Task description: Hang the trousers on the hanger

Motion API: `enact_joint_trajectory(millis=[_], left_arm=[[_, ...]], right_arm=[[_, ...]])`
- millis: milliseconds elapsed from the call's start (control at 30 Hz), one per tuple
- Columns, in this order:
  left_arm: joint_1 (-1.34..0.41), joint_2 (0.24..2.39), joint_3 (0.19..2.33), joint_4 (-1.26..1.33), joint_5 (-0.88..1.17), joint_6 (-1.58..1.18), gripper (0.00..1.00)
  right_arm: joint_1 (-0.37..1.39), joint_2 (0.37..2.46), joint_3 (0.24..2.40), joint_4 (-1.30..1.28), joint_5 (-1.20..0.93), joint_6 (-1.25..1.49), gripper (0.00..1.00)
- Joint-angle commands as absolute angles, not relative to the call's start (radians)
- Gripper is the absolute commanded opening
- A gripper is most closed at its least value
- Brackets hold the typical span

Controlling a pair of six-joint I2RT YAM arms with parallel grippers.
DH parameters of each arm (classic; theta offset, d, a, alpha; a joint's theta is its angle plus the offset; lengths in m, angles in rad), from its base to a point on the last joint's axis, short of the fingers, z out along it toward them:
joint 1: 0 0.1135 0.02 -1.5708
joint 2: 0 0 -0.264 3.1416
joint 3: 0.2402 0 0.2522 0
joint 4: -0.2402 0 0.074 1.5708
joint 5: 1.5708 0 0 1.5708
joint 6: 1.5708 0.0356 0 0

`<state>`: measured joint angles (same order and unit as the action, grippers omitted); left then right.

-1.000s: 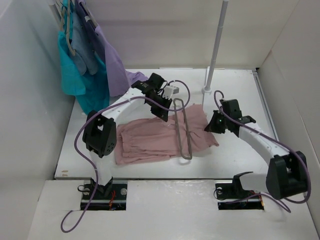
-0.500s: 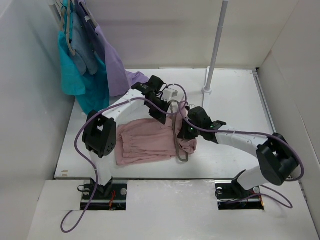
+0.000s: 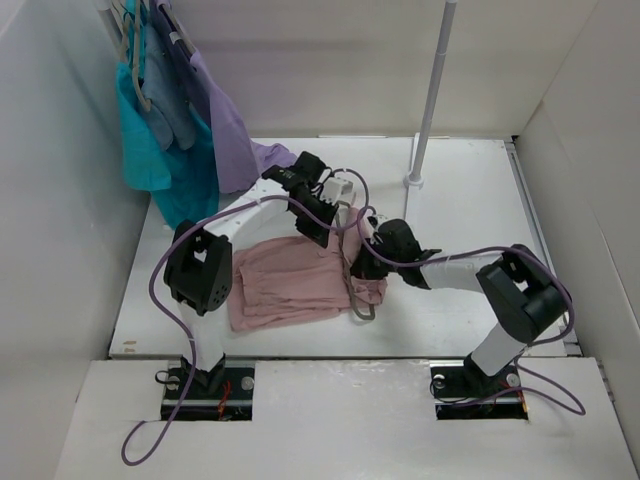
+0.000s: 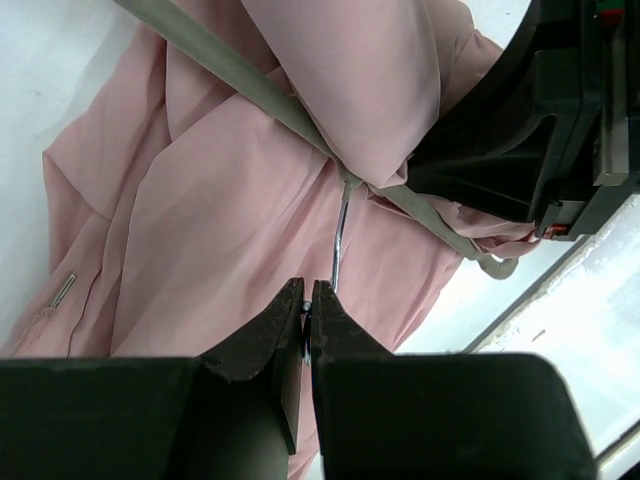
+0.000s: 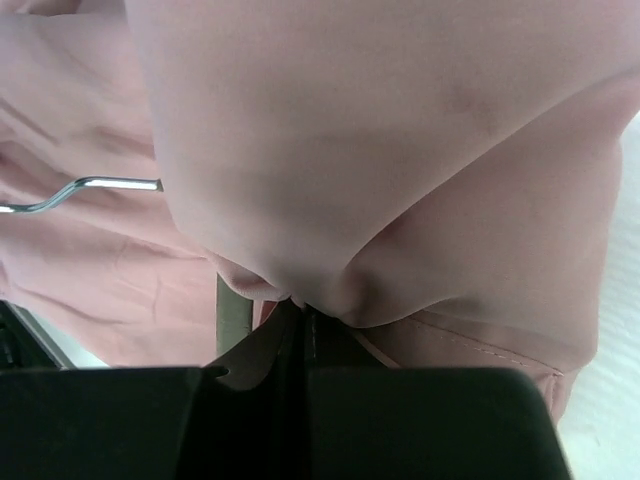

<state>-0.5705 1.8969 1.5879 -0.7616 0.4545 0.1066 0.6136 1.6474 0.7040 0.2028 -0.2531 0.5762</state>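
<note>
White counter (image 3: 470, 190) carries the trousers (image 3: 280, 290) left of centre, with one end folded over the hanger (image 4: 220, 60) bar. On it the left gripper (image 4: 307, 300) is clenched on the hanger's hook, and the right gripper (image 5: 300, 318) grasps the folded cloth. I think the thin hook may twist in the grip, or the soft cloth may slide off the bar.
</note>
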Motion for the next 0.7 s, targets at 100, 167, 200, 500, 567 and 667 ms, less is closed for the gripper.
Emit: enact_joint_trajectory(millis=[100,167,200,500,567,667], left_arm=[[-0.594,1.876,1.615,-0.773,0.491,0.115,0.00],[-0.594,1.885,1.605,-0.773,0.428,0.115,0.00],[-0.603,1.894,1.592,-0.764,0.407,0.115,0.00],[-0.623,1.905,1.548,-0.753,0.290,0.106,0.00],[-0.632,1.905,1.548,-0.744,0.281,0.106,0.00],[-0.632,1.905,1.548,-0.744,0.281,0.106,0.00]], right_arm=[[0.615,1.722,0.649,0.161,-0.201,0.516,0.06],[0.615,1.652,0.673,0.085,-0.145,0.491,0.13],[0.615,1.613,0.705,-0.005,-0.118,0.480,0.26],[0.604,1.444,1.057,-0.469,-0.014,0.264,0.58],[0.566,1.443,1.117,-0.523,-0.044,0.244,0.63],[0.511,1.422,1.138,-0.535,-0.045,0.230,0.63]])
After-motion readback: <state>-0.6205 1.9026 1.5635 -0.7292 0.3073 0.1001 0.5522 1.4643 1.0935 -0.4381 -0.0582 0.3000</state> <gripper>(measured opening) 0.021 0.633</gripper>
